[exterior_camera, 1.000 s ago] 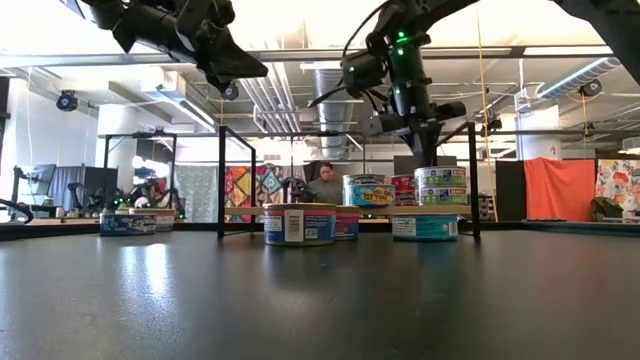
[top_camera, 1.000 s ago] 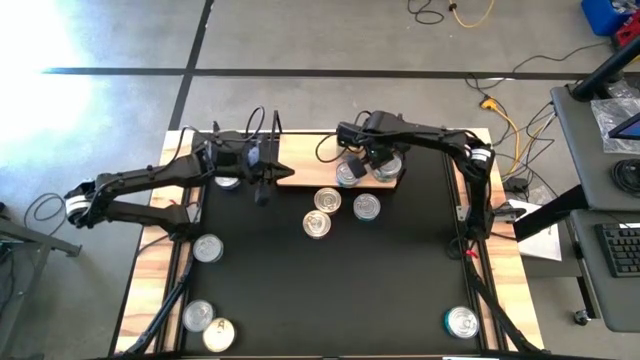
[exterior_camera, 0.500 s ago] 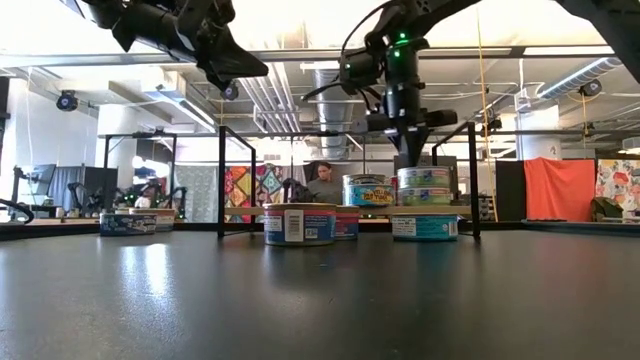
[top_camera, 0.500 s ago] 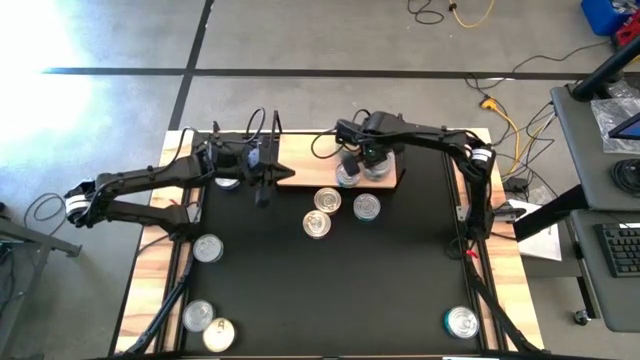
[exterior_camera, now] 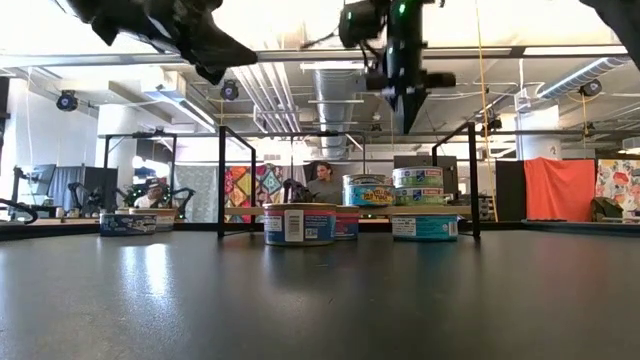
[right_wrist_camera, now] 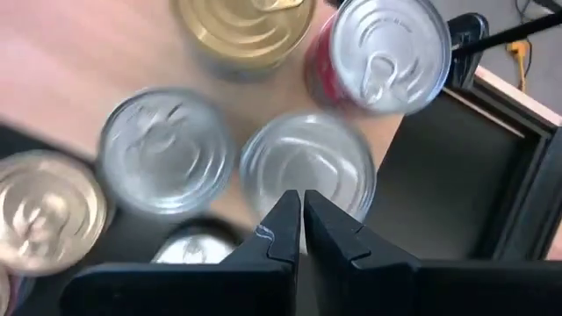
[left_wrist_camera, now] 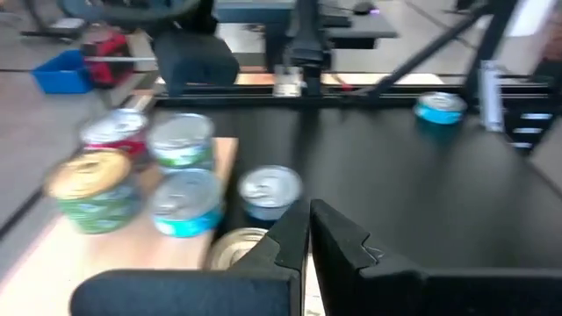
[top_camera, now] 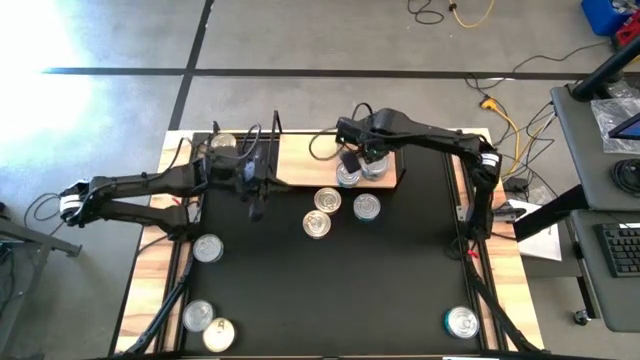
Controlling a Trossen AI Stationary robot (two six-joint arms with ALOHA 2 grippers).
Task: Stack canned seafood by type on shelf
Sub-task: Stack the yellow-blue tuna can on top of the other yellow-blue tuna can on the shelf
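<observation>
The shelf (top_camera: 312,163), long axis running left-right, lies at the table's (top_camera: 420,260) far edge, carrying upright tins (right_wrist_camera: 309,171) at its right end. The right gripper (top_camera: 368,160) hovers above them, clenched and empty; the left gripper (top_camera: 255,190), also clenched empty, hangs beside the shelf's left end.

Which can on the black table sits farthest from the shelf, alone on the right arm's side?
The silver-lidded can at the table's near right corner; the other loose cans lie centre or left, three of them close to the shelf.

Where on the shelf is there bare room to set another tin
The shelf's left half is bare wood, beside its wire post. Its right end is crowded with tins, under the right end effector.
</observation>
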